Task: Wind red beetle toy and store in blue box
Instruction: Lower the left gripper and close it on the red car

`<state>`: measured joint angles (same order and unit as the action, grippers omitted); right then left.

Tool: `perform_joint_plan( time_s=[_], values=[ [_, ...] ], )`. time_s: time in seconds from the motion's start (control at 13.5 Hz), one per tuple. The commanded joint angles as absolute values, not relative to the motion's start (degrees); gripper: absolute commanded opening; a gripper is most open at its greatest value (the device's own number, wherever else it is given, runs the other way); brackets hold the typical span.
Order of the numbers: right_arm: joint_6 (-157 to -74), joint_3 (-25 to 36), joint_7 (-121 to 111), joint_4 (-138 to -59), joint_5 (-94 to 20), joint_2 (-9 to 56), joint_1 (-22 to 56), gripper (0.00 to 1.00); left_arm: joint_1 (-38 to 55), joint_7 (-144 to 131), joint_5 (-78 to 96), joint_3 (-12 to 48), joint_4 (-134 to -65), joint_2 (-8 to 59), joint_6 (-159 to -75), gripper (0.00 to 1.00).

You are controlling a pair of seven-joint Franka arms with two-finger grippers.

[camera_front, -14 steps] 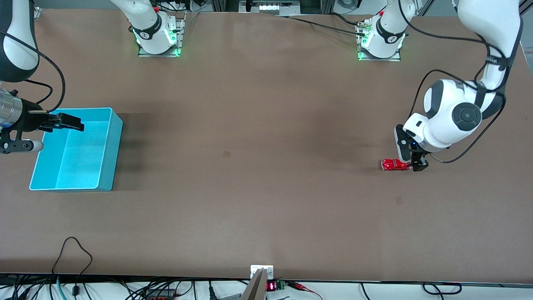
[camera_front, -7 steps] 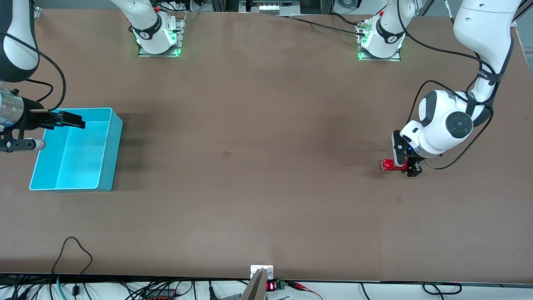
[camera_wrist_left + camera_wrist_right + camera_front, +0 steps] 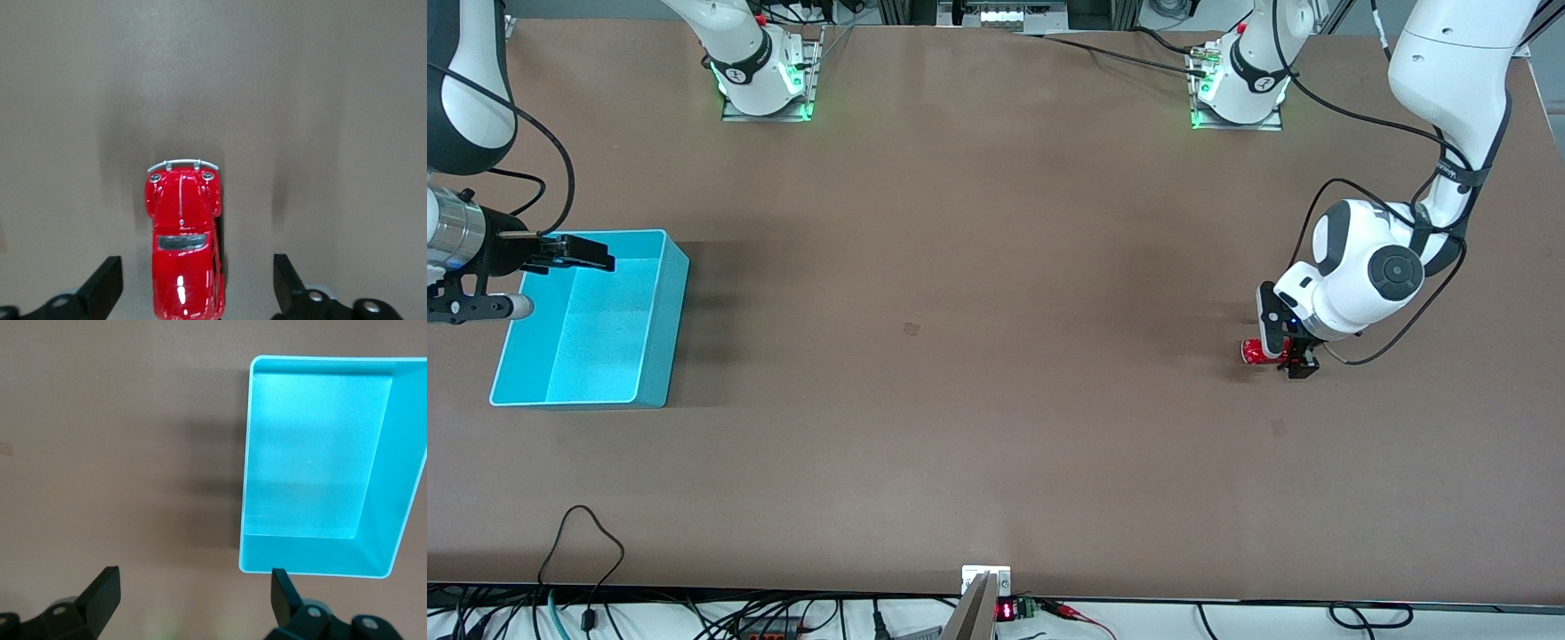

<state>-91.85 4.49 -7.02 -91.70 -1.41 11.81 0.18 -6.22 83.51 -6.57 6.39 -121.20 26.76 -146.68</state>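
Two fingers of my left gripper [image 3: 193, 290] stand wide apart, gripping nothing, straddling the red beetle toy [image 3: 184, 233] on the table [image 3: 996, 400]; its long axis runs parallel to them. My right gripper [image 3: 583, 253] waits open-fingered over the blue box [image 3: 654, 356], well apart.

- The blue box [image 3: 313, 467] lay open-topped on the brown table [image 3: 120, 420], and nothing was seen inside it.
- One end of the box ran out of the frame; its other three walls and its rounded corners were in view.
- A dark shadow lay on the table just beside the box.
- The right gripper [image 3: 193, 600] hung above the table beside the box, its two black fingers [image 3: 100, 593] spread wide apart.
- One finger lay over the edge of the box, the other over bare table well apart from it.
- Nothing was held between the fingers.
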Motion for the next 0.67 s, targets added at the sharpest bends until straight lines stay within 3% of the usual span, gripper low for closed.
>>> perform_joint_plan(
  time_s=[0.0,0.22,0.3,0.59],
  values=[
    [-91.1,4.3,-6.5,-91.8,-1.2,11.4,0.3,1.00,-6.7,84.3,-7.4,6.8,-121.4,26.9,-147.5,0.84],
    [-91.1,4.2,-7.1,-91.7,-1.2,11.5,0.3,1.00,-6.9,84.4,-7.4,6.7,-121.4,27.3,-149.3,0.75],
    [-91.1,4.1,-7.2,-91.7,-1.2,11.4,0.4,1.00,-7.3,84.3,-7.4,6.7,-121.4,27.5,-149.6,0.64],
    [-91.1,4.1,-7.6,-91.7,-1.4,11.5,0.4,1.00,-7.7,84.3,-7.4,6.7,-121.4,27.5,-149.6,0.52]
  ],
)
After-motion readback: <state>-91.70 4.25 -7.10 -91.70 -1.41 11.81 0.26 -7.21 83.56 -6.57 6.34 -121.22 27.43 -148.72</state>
